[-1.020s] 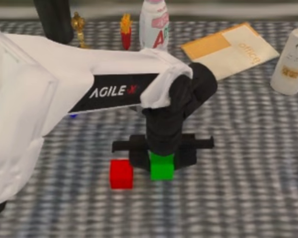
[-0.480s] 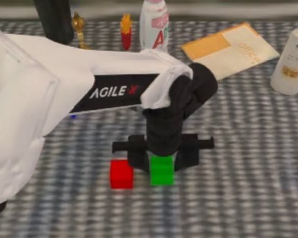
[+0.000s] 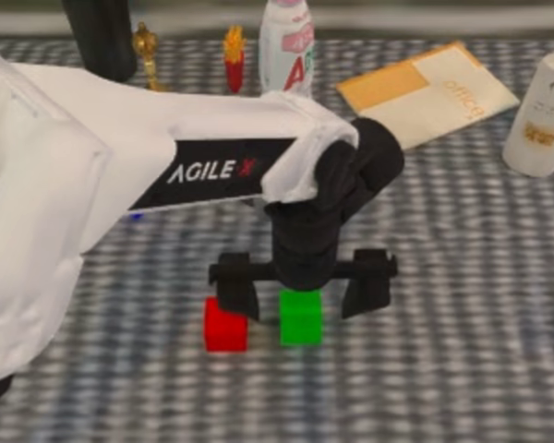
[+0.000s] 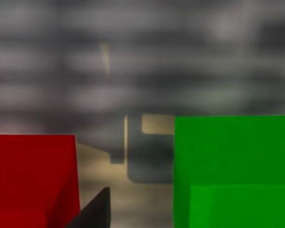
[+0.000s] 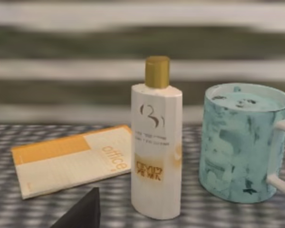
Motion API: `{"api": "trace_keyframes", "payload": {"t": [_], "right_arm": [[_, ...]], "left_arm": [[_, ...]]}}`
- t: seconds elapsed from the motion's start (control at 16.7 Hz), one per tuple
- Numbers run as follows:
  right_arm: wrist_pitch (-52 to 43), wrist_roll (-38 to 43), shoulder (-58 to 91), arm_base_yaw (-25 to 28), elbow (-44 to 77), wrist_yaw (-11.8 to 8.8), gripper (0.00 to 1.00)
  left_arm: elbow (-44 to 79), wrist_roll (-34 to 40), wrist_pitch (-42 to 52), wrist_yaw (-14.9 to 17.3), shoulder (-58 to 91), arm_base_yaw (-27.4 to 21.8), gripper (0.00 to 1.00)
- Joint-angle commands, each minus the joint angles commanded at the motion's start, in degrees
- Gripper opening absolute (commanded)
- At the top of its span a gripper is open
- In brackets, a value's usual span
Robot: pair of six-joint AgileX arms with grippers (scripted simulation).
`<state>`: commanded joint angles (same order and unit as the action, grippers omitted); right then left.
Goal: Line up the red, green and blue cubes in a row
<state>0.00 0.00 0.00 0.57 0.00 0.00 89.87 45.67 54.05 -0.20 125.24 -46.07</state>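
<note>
You are dealing with three small matte cubes — by their look light, rigid and not slippery, so a modest squeeze on two opposite flat faces, low and square, should hold one without tipping it.

The green cube [image 3: 301, 317] sits on the tabletop [image 3: 462, 314] just beside the red cube [image 3: 225, 324], a narrow gap between them; the left wrist view shows that gap with both cubes resting flat. The blue cube [image 3: 136, 216] is barely visible, a sliver peeking from under the left arm, well apart from the other two toward the tabletop's left.

Your left pincer [image 3: 302, 288] hangs over the green cube with its fingers spread wide — one finger [image 3: 235, 293] stands above the red cube's far edge, the other clear to the green cube's right. It grips nothing, and I judge the green cube released.

The right arm is out of the top view; I cannot tell how its pincer stands.
</note>
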Motion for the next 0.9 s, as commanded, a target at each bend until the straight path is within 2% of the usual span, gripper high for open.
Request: {"api": "trace_keyframes", "payload": {"t": [0.36, 0.72, 0.9], "right_arm": [[0.0, 0.0, 0.0, 0.0, 0.0, 0.0, 1.0], [0.0, 0.0, 0.0, 0.0, 0.0, 0.0, 1.0], [0.0, 0.0, 0.0, 0.0, 0.0, 0.0, 1.0]], "left_arm": [[0.84, 0.0, 1.0, -0.01, -0.28, 0.02, 1.0], [8.33, 0.24, 12.12, -0.01, -3.44, 0.83, 1.0], [9.72, 0.2, 13.94, -0.04, -4.25, 1.03, 1.0]]}}
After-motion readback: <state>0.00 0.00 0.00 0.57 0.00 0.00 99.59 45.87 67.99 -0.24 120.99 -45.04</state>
